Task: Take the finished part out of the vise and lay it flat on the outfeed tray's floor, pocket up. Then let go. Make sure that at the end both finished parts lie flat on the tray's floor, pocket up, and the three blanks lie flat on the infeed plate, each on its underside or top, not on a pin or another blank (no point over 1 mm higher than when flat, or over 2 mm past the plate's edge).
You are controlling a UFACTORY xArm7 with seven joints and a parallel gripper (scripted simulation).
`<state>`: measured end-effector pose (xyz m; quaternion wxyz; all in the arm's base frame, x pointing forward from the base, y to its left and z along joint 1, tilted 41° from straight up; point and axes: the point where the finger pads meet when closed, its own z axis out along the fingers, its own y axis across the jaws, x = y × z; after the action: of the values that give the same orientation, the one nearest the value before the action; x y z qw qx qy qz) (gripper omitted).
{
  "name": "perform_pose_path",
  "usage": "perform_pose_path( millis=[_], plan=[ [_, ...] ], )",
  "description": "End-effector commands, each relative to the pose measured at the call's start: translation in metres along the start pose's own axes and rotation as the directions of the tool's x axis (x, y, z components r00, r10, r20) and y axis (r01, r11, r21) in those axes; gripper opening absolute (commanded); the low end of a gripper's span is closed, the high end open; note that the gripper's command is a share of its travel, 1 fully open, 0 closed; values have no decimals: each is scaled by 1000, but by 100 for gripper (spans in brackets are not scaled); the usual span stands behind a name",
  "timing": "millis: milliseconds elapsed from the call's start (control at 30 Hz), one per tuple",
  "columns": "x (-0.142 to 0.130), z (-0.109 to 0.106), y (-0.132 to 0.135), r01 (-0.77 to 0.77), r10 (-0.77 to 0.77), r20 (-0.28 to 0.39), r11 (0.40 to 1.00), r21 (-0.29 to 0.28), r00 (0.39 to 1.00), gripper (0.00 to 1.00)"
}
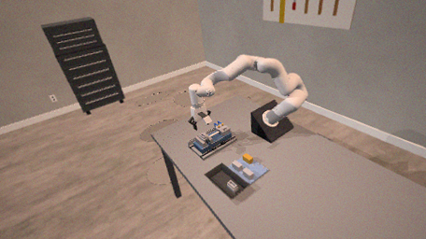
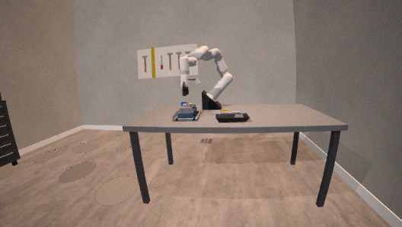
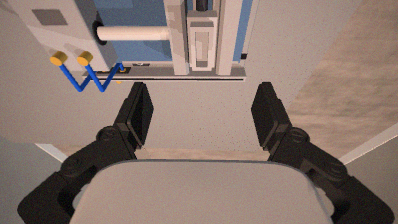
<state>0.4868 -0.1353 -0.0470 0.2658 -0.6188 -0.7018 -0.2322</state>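
The blue vise stands on a grey baseplate near the table's far left edge; it also shows in the exterior view. In the wrist view a pale finished part with a rectangular pocket facing up sits between the vise's pale jaws. My gripper is wide open and empty. It hangs above the table just short of the vise's end, apart from the part, and also shows in the top and exterior views. The dark outfeed tray lies nearer the front; it also shows in the exterior view.
A pale block lies in the tray. A blue mat with pale blocks and a yellow one lies beside the tray. A blue hose with yellow nozzles stands beside the vise. The arm's black wedge base is behind. The table edge is close on the left.
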Motion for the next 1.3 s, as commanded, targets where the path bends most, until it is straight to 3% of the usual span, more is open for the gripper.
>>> perform_pose_path(
  millis=[0, 133, 167, 1267],
  plan=[
    [-3, -1, -2, -4, 4, 0, 1000, 0, 1000, 100],
    [-3, -1, -2, -4, 4, 0, 1000, 0, 1000, 100],
    [-3, -1, -2, -4, 4, 0, 1000, 0, 1000, 0],
    [-3, -1, -2, -4, 4, 0, 1000, 0, 1000, 0]
  ],
)
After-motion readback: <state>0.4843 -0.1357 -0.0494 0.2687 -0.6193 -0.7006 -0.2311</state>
